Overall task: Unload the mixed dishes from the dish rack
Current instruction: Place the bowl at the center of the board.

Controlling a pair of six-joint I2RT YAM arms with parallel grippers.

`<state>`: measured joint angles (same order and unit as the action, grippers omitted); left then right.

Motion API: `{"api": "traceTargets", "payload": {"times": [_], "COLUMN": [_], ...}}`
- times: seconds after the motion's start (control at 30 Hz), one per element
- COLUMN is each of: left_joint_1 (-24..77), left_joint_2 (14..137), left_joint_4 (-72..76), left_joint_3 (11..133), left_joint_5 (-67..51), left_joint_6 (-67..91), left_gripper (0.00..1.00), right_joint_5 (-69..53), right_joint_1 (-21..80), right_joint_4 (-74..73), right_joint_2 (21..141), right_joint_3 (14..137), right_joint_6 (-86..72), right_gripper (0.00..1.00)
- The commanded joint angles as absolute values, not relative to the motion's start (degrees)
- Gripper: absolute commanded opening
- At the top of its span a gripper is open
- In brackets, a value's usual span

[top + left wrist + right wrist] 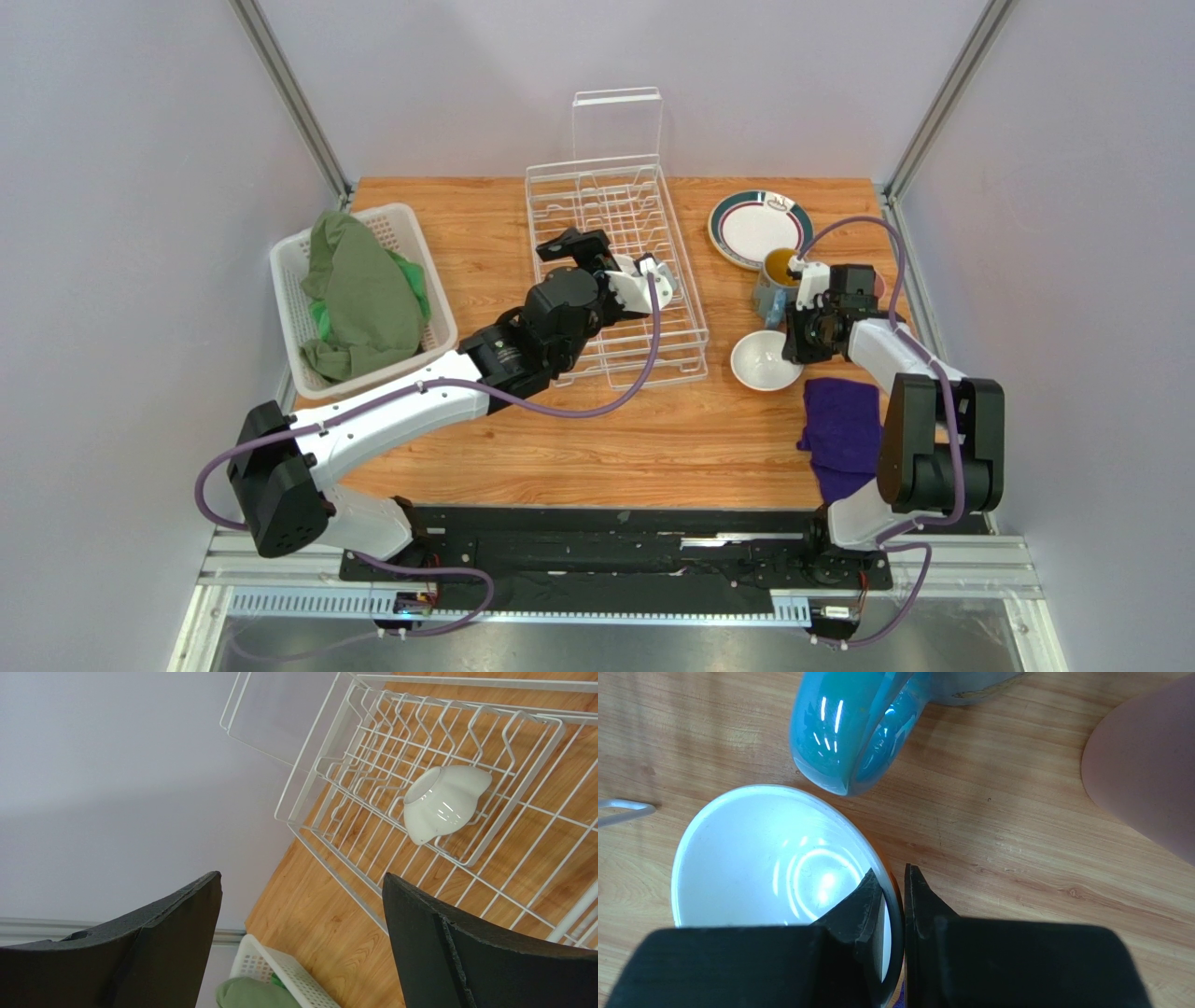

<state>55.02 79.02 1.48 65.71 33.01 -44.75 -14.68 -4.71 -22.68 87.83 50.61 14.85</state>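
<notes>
My left arm stretches in a long diagonal from the near left corner across the table (pixel 491 231) to the rack (pixel 624 210). There my left gripper (pixel 300 878) hangs spread wide with nothing in it, and the small white cup (pixel 446 801) lies tipped on its side on the wires beyond its fingers. My right arm is folded at the elbow with the wrist pointing down, and my right gripper (pixel 891 875) is pinched almost closed on the right rim of the bowl (pixel 738 854), which sits on the wood right of the rack, just near of the blue mug (pixel 843 728), with the plate (pixel 759 227) farther back.
</notes>
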Motion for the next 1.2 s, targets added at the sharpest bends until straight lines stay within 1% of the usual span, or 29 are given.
{"api": "traceTargets", "payload": {"times": [0.0,0.1,0.13,0.23,0.3,0.4,0.43,0.53,0.6,0.63,0.67,0.73,0.83,1.07,1.1,1.17], "left_joint_1": [54.84,54.84,54.84,54.84,54.84,54.84,54.84,54.67,54.23,54.05,53.79,52.65,51.07,48.00,47.55,46.50], "left_joint_2": [79.45,79.72,79.89,80.07,80.24,80.51,80.68,81.47,82.00,82.87,83.40,85.15,87.79,94.21,96.22,98.16], "left_joint_4": [2.64,2.55,2.55,2.55,2.55,2.46,2.46,2.46,2.20,1.07,0.36,-3.93,-8.24,-10.72,-12.38,-13.71], "left_joint_3": [65.57,65.39,65.39,65.30,65.30,65.21,65.30,65.48,65.83,66.79,67.49,70.21,73.81,78.92,80.75,82.52], "left_joint_5": [32.17,32.08,32.08,32.08,32.08,31.99,31.99,31.82,31.29,30.42,29.80,27.34,23.91,18.20,16.63,15.39], "left_joint_6": [-42.98,-43.07,-43.15,-43.33,-43.42,-43.42,-43.50,-43.42,-43.33,-42.55,-41.93,-39.91,-39.46,-43.42,-43.77,-44.21], "left_gripper": [0.92,0.92,0.92,0.92,0.92,0.92,0.92,0.92,0.92,0.92,0.92,0.92,0.94,0.96,0.96,0.96], "right_joint_5": [-14.59,-14.07,-13.98,-13.62,-13.36,-12.92,-12.75,-11.95,-11.95,-12.13,-12.30,-12.83,-13.88,-16.25,-16.61,-17.75], "right_joint_1": [-5.01,-5.10,-5.10,-5.10,-5.10,-5.01,-5.10,-5.01,-5.10,-5.10,-5.10,-5.10,-5.10,-5.10,-5.10,-5.10], "right_joint_4": [-22.23,-23.73,-24.08,-25.48,-25.93,-26.45,-26.63,-27.24,-27.68,-27.77,-28.12,-28.73,-29.88,-32.95,-33.22,-33.92], "right_joint_2": [89.38,90.17,90.35,90.70,90.53,90.00,89.91,88.95,88.16,87.20,86.67,85.70,83.50,77.71,77.26,76.21], "right_joint_3": [52.11,52.64,52.91,53.52,53.26,53.35,53.35,53.79,54.05,54.23,54.32,55.02,56.25,59.76,60.03,60.38], "right_joint_6": [15.03,15.12,15.38,15.38,15.47,15.38,15.38,15.12,14.77,14.68,14.50,14.24,13.45,11.87,11.60,10.99], "right_gripper": [0.05,0.17,0.22,0.28,0.30,0.36,0.41,0.48,0.51,0.55,0.57,0.60,0.61,0.64,0.81,0.94]}}
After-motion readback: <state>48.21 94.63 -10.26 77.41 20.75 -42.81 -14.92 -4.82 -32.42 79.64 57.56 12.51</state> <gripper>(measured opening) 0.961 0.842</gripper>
